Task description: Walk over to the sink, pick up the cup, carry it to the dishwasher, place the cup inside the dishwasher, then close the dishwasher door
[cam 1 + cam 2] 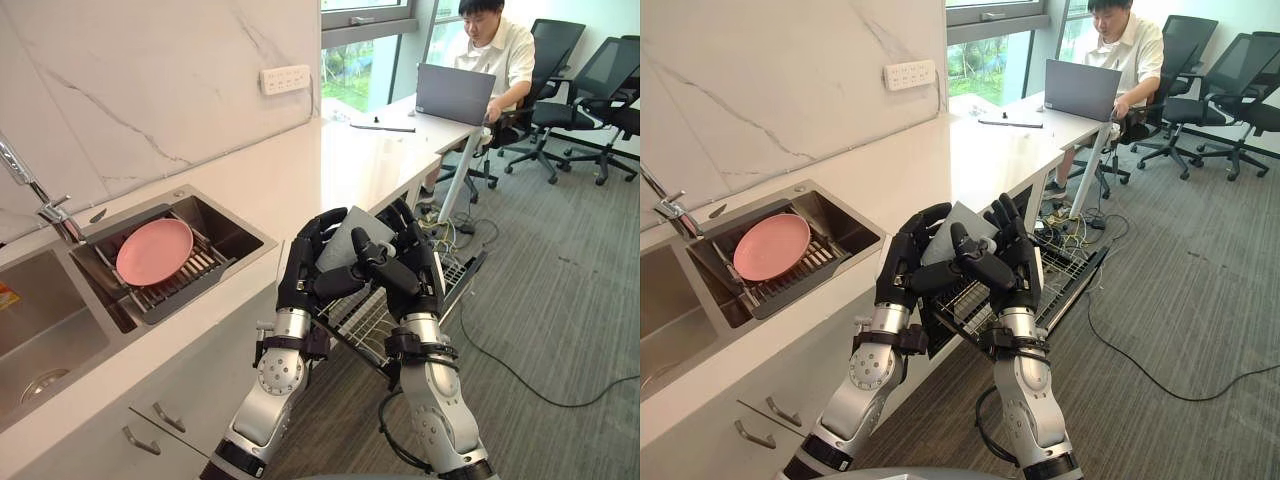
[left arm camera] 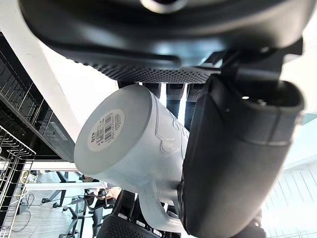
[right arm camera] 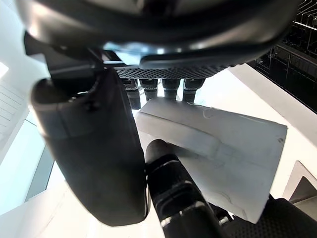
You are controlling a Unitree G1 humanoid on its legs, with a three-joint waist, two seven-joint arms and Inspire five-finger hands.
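Observation:
A pale grey cup [image 1: 343,240] with a handle is held between both hands, level with the counter edge and above the open dishwasher. My left hand [image 1: 300,268] curls round the cup from the sink side; in the left wrist view the cup's [image 2: 129,144] labelled base shows past its thumb [image 2: 233,158]. From the other side my right hand [image 1: 412,268] wraps it, with the cup [image 3: 218,148] lying between its thumb [image 3: 94,148] and its fingers [image 3: 168,89]. Below the hands, the dishwasher's wire rack [image 1: 365,322] is pulled out over the lowered door [image 1: 462,275].
A pink plate [image 1: 155,250] lies on a drain rack in the sink [image 1: 240,240], beside the faucet [image 1: 40,200]. A person works at a laptop [image 1: 455,92] on the desk beyond. Office chairs [image 1: 600,80] stand behind. Cables [image 1: 520,375] trail over the carpet.

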